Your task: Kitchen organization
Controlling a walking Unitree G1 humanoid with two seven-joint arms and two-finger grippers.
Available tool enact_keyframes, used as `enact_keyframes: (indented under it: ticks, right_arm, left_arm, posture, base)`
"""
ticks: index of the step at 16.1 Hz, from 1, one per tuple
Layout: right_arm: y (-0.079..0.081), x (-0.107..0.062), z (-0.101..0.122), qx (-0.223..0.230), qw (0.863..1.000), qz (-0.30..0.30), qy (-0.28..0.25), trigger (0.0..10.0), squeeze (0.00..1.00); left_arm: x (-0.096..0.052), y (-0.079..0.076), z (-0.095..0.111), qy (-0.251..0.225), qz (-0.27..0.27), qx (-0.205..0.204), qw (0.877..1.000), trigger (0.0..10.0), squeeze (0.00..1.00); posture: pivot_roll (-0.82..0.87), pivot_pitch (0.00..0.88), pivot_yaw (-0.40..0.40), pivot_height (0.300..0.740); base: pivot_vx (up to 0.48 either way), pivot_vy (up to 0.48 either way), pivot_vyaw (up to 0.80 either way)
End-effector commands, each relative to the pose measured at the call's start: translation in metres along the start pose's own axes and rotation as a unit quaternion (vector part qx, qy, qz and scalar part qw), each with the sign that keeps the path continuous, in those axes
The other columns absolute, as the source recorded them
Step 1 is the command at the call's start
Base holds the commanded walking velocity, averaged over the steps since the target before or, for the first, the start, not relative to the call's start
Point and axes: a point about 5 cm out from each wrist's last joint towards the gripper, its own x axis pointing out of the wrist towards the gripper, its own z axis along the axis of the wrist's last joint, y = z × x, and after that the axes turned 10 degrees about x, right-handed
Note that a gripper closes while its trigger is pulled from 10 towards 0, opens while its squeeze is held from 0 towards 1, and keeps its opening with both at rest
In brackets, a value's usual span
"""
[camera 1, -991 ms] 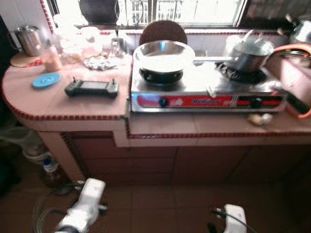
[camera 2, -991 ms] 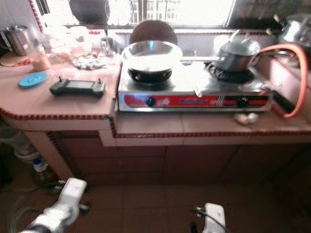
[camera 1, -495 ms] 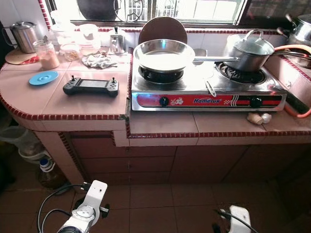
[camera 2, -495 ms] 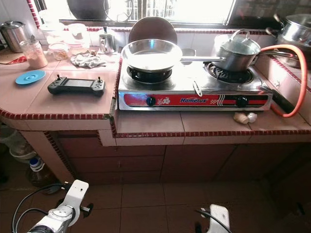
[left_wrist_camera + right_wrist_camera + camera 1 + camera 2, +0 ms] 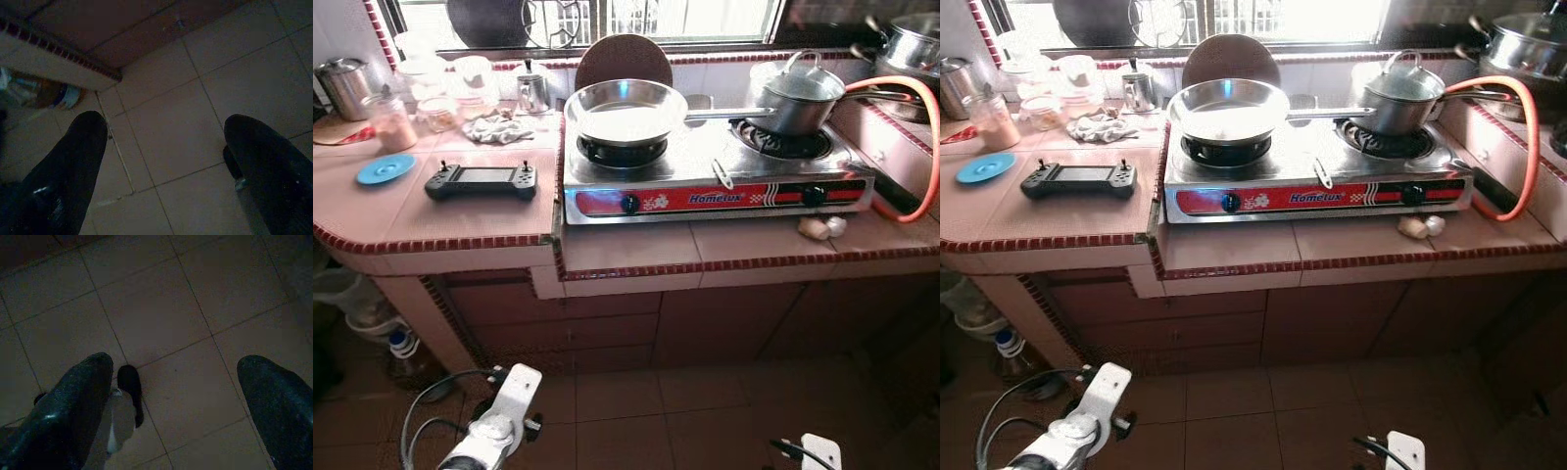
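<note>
A steel two-burner stove (image 5: 715, 184) stands on the tiled counter (image 5: 636, 245). A shiny frying pan (image 5: 625, 110) sits on its left burner and a lidded saucepan (image 5: 800, 96) on the right one. A black handheld controller (image 5: 481, 180) and a blue lid (image 5: 385, 168) lie on the left counter. Both arms hang low over the floor. My left gripper (image 5: 166, 137) is open above brown floor tiles, and so is my right gripper (image 5: 178, 382).
Jars, a kettle (image 5: 345, 86), a small jug (image 5: 532, 86) and a crumpled cloth (image 5: 496, 126) crowd the back left by the window. An orange gas hose (image 5: 922, 137) loops at the right. Garlic bulbs (image 5: 822, 227) lie before the stove. A bottle (image 5: 403, 350) stands on the floor under the counter.
The whole picture has shifted left as the camera moved, and the blur has cleared. The things on the counter have kept their places. Both arms still hang low.
</note>
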Motion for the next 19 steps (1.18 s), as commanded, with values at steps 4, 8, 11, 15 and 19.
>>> enact_keyframes:
  ticks: [4,8,11,15,19]
  right_arm:
    - [-0.012,-0.001,0.005,0.002,1.0,-0.009,-0.008,10.0,0.0]
    - [0.001,0.001,0.011,-0.005,1.0,0.013,-0.018,10.0,0.0]
    - [0.007,0.001,0.01,-0.003,0.999,0.023,-0.025,10.0,0.0]
    - [0.008,-0.002,-0.006,0.007,1.0,0.029,-0.011,10.0,0.0]
    - [0.019,0.002,0.009,0.024,0.998,0.042,-0.026,10.0,0.0]
  left_arm:
    - [0.001,-0.004,0.011,-0.01,-0.006,-0.014,1.0,10.0,0.0]
    - [0.0,-0.004,0.003,-0.001,-0.01,-0.012,1.0,10.0,0.0]
    - [0.001,-0.01,0.009,-0.009,-0.02,-0.022,1.0,10.0,0.0]
    - [-0.001,-0.032,-0.004,0.008,-0.045,-0.013,0.999,10.0,0.0]
    - [-0.002,-0.045,0.0,-0.003,-0.068,0.001,0.998,10.0,0.0]
  posture:
    - [-0.06,0.0,-0.022,0.74]
    - [-0.06,0.0,-0.009,0.74]
    - [-0.05,0.0,-0.015,0.74]
    - [-0.06,0.0,-0.053,0.74]
    - [-0.06,0.0,-0.03,0.74]
  base:
    - [0.0,0.0,0.0]
    - [0.0,0.0,0.0]
    - [0.0,0.0,0.0]
    - [0.0,0.0,0.0]
    - [0.0,0.0,0.0]
